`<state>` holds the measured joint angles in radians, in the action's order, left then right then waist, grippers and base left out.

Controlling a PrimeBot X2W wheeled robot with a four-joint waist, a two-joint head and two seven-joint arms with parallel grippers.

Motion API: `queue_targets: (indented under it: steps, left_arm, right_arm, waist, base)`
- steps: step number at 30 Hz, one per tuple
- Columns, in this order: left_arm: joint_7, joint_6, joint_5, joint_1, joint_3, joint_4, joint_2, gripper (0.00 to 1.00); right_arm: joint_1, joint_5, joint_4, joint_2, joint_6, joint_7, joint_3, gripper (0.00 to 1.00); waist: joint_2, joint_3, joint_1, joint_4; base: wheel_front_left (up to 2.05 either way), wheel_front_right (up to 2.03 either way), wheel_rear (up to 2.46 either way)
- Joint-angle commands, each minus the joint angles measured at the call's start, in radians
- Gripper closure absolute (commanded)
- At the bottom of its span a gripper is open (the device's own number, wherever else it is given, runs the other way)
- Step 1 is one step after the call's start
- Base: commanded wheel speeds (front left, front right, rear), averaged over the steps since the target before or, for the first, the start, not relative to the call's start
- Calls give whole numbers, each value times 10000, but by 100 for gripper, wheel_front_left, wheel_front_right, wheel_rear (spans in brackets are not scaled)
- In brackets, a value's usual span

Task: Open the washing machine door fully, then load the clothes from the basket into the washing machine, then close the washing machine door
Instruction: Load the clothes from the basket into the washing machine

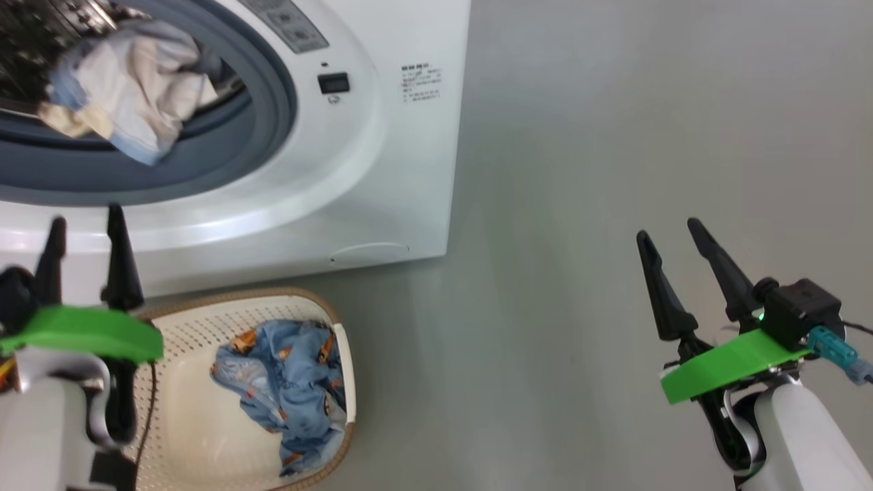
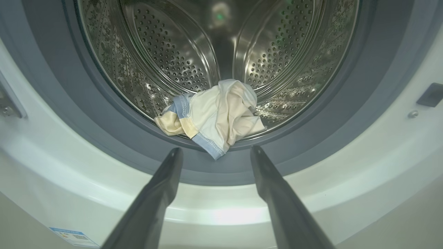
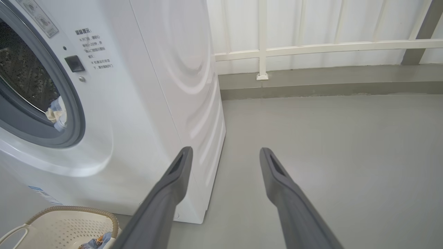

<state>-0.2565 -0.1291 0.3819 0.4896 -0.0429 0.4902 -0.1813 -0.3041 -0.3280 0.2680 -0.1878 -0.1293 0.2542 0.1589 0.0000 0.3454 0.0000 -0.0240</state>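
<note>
The washing machine stands with its round mouth uncovered; its door is out of view. A cream and pale blue garment lies at the drum's front lip, partly draped over the grey seal. The basket sits on the floor before the machine, holding a blue garment with orange prints. My left gripper is open and empty, over the basket's left side, pointing at the machine's mouth. My right gripper is open and empty above bare floor, right of the machine.
Grey floor stretches to the right of the machine. A white railing and a low grey kerb run along the far side. The machine's white side panel is well clear of my right gripper's left finger.
</note>
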Motion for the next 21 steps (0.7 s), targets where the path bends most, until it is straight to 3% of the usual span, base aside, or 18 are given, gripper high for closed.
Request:
queue_targets:
  steps: [1, 21]
  left_arm:
    - [-53, -16, -141, -290, -295, -337, -344, 0]
    - [-53, -16, -5, -3034, -329, -1677, 115, 0]
  right_arm:
    - [253, -76, -182, -51, -14, 76, 202, 0]
    - [1666, -300, -138, -409, -14, 76, 21, 0]
  waist:
    - [0, -373, 0, 108]
    - [0, -1859, 0, 468]
  base:
    - [0, 0, 0]
    - [0, 0, 0]
